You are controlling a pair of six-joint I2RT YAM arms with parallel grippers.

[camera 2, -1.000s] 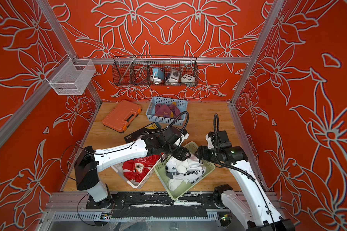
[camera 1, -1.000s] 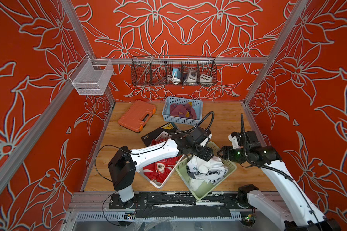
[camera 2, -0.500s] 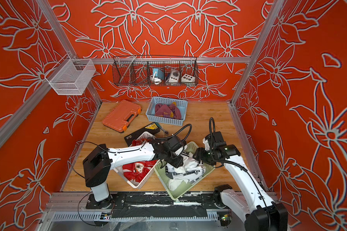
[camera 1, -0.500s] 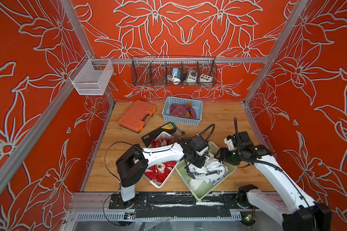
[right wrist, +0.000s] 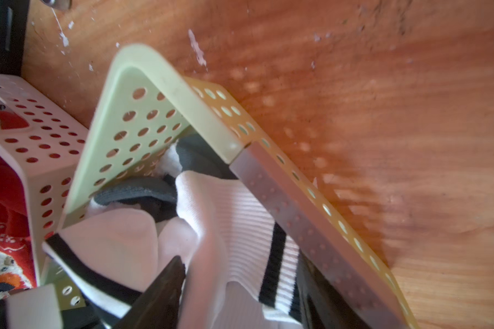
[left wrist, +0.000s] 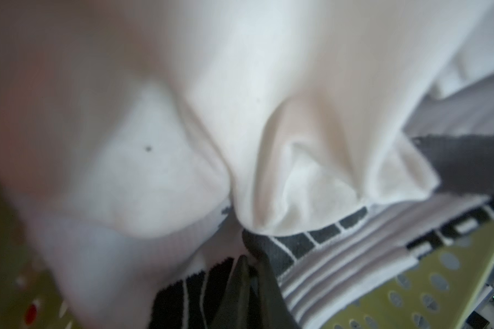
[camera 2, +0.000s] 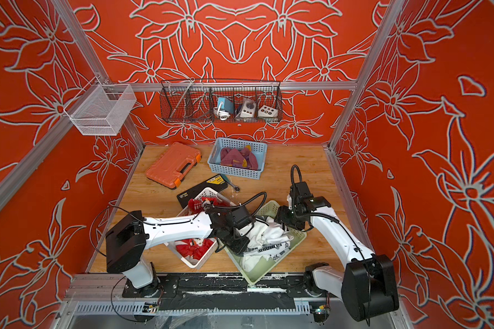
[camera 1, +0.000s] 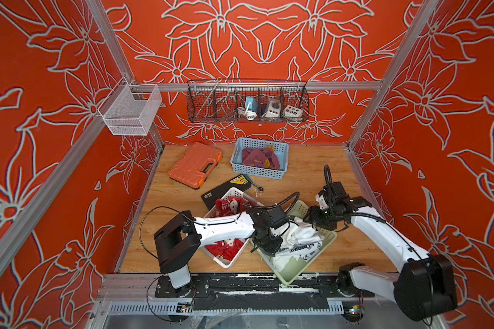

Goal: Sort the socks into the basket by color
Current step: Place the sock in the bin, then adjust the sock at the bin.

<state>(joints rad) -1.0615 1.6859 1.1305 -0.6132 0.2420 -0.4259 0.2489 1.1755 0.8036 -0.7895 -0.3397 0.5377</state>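
Both arms are down in the green basket (camera 1: 294, 269), which I see at the front of the desk (camera 1: 311, 176), right of center. White socks (camera 1: 300, 239) with black and grey marks are heaped in it, some lettering showing. Left end effector (left wrist: 250, 256) is buried in that heap on the side toward the white basket (camera 1: 226, 265). In the left wrist view its dark fingers (left wrist: 268, 284) are pressed nearly together with a grey-and-white fold of sock pinched at the tips, so I call it closed on the white socks. More white fabric hangs close over the lens, blurred. Right end effector (right wrist: 240, 267) sits at the green basket's far corner, just inside the rim. Its jaws stand apart with a ribbed striped sock (right wrist: 234, 216) bunched between them; I can't tell whether it is squeezed or just lying there. Left arm reaches across the white basket, which touches the green one and holds the red socks (camera 1: 221, 249), white motifs showing. Blue basket (camera 1: 258, 172) is at the back of the desk, well apart, with the purple socks (camera 1: 257, 159), yellow patches showing. Also on the desk: orange case (camera 1: 194, 165) back left, black box (camera 1: 226, 189) at the white basket's far corner, small wrench (camera 1: 258, 187) beside it. Wire rack (camera 1: 247, 104) and mesh bin (camera 1: 129, 109) hang on the walls.
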